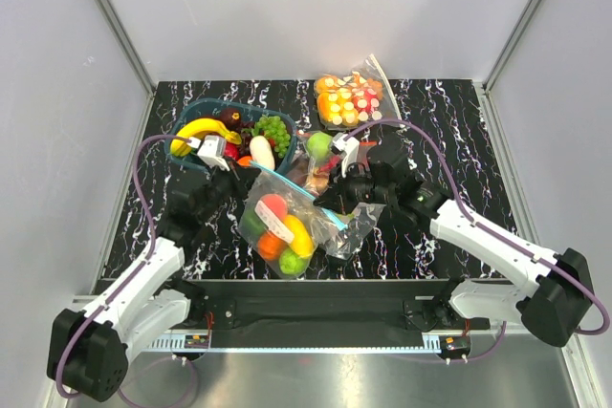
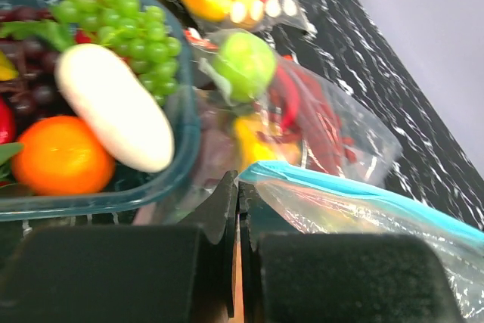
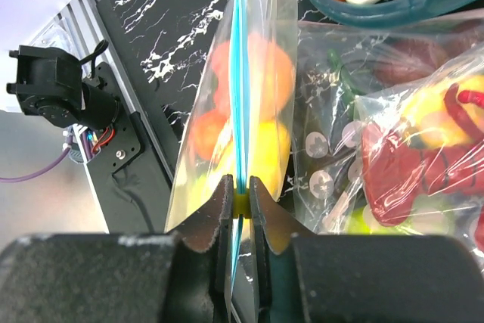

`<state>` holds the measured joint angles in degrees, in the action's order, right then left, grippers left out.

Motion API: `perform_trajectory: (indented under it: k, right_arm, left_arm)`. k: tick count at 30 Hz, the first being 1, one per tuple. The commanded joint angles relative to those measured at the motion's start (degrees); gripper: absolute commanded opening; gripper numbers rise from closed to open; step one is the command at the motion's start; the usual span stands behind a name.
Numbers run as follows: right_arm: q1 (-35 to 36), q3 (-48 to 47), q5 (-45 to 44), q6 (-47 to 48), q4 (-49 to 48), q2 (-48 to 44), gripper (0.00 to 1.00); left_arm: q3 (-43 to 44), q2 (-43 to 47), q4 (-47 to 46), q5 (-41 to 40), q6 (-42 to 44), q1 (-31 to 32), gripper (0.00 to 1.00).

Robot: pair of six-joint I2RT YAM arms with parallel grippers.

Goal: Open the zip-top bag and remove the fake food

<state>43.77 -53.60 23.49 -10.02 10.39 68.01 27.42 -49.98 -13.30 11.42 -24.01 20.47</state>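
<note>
**Operator:** Top view: where is the bag, and what room is there?

**Guide:** Your zip-top bag [image 1: 287, 222] is stretched between both claws at mid-worktop [image 1: 459, 140], with the fake food [image 1: 271, 207] inside. Your left claw [image 1: 251, 175] is at the far-left end of the teal strip [image 1: 304, 200], and your right claw [image 1: 327, 200] is farther along it. A teal bin [image 1: 191, 107], a pepper bag [image 1: 311, 169] and a bag of small pieces [image 1: 349, 97] crowd the far side. Bare worktop lies to the left and right. The zip-top bag's lowest corner is near the worktop's near edge.

**Operator:** Left wrist view?

**Guide:** The claw is pressed together on the zip-top bag's corner, where the strip begins. The bin's rim is just beside it.

**Operator:** Right wrist view?

**Guide:** The claw is pinching the strip, which runs straight away from it. The pepper bag is close on one side, and bare worktop runs to the edge on the other.
</note>
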Motion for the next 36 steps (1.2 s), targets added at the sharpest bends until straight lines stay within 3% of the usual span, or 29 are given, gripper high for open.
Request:
perform_trajectory:
  k: [1, 10, 18, 21, 25, 27, 29, 36]
  right_arm:
    - [0.44, 0.78, 0.6, -1.14, 2.88, -1.83, 0.01]
    - [0.44, 1.75, 0.51, -1.58, 7.09, -4.37, 0.01]
    - [0.44, 2.1, 0.95, -1.05, 11.75, -7.01, 0.03]
    - [0.44, 0.08, 1.04, -0.09, 13.86, -7.36, 0.11]
    - [0.44, -3.69, -1.68, 2.1, 14.66, -6.93, 0.46]
    - [0.44, -4.75, -2.91, 3.07, 13.87, -6.31, 0.53]
    - [0.44, -6.59, -4.58, 4.22, 12.29, -4.73, 0.58]
    - [0.44, -12.4, -5.65, 6.94, 7.28, 1.94, 0.61]
  left_arm:
    - [3.43, -0.12, -0.85, -8.25, 0.72, -2.62, 0.0]
    - [6.68, -1.0, 5.73, -16.77, 1.86, -4.03, 0.0]
    - [6.07, -0.83, 5.48, -14.76, 0.98, -4.12, 0.0]
    - [5.28, -0.04, 5.04, -12.57, 1.6, -4.21, 0.0]
    - [4.22, 1.63, 2.33, -3.2, 3.96, -4.21, 0.0]
    - [3.87, 2.07, 1.35, -0.01, 4.32, -4.12, 0.0]
    - [3.26, 2.25, 0.03, 4.02, 4.06, -4.21, 0.0]
    - [2.46, 3.22, -0.15, 9.93, 3.36, -4.12, 0.0]
